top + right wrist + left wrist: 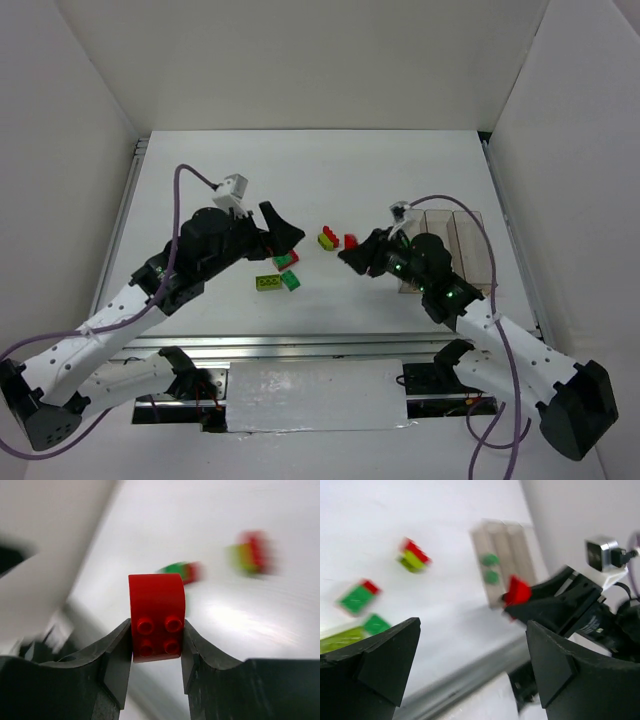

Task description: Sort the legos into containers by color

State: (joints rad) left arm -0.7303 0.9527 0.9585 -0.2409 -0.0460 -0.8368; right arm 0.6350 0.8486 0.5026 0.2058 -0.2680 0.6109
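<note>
The right gripper (156, 645) is clamping a red brick (156, 617) between its two fingers. The jaws are closed just to the brick's width, the four studs are facing the wrist camera, and the rounded end is sticking out past the fingertips. In the top view that brick is being held above the middle of the white table (300, 170), just beside a yellow-green and red stacked pair (328, 239) and to the left of the containers (455, 245). The left gripper (470, 655) is standing wide open with nothing between its fingers, and it is hovering over the table near a loose cluster. There a red and green piece (287, 259) is lying just above a green brick (291, 280), which is sitting right beside a yellow-green brick (267, 283). Two green bricks (490, 568) are lying in the compartment of the containers that is showing leftmost in the left wrist view. Small white print (592, 625) is showing on the right arm's black housing, but it is too blurred to read.
</note>
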